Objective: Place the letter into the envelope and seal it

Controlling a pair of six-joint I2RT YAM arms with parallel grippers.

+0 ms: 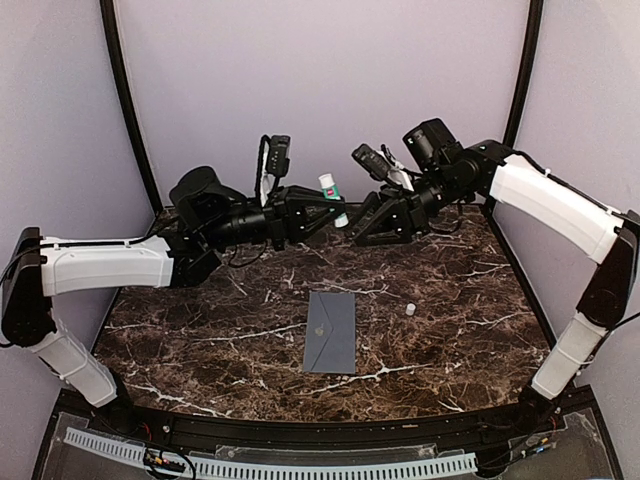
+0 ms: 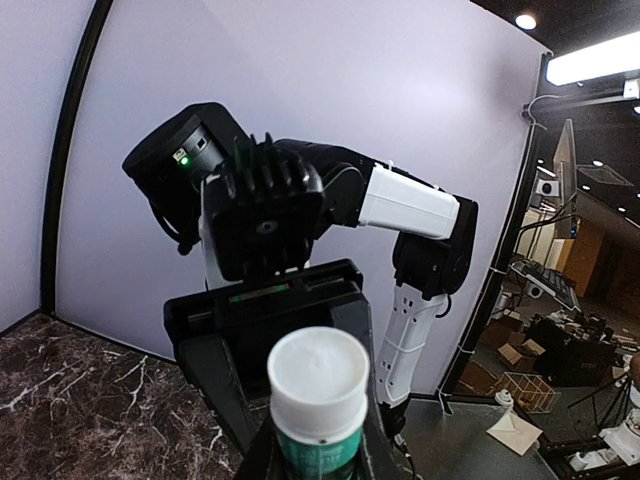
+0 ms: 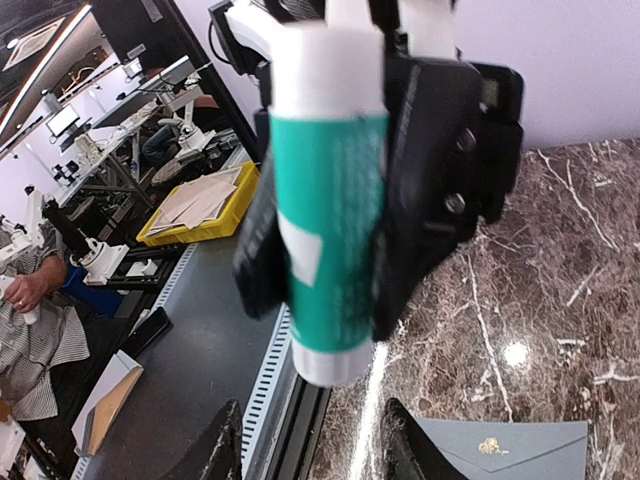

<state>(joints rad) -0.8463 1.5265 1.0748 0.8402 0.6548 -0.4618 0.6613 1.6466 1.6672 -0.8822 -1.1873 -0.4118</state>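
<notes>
The slate grey-blue envelope (image 1: pixel 331 331) lies flat on the marble table, flap shut, its pale emblem facing up; its corner also shows in the right wrist view (image 3: pixel 520 452). The letter is out of view. High above the table's back, my left gripper (image 1: pixel 328 208) is shut on a green glue stick (image 1: pixel 331 192) with white ends (image 2: pixel 318 385). My right gripper (image 1: pixel 372 218) faces it at close range. In the right wrist view its jaws (image 3: pixel 312 450) stand open just short of the stick's white end (image 3: pixel 335 355), with nothing between them.
A small white cap-like piece (image 1: pixel 410 310) lies on the marble to the right of the envelope. Lilac walls and black corner poles (image 1: pixel 130 110) close in the back and sides. Both arms reach across the rear half of the table (image 1: pixel 200 340).
</notes>
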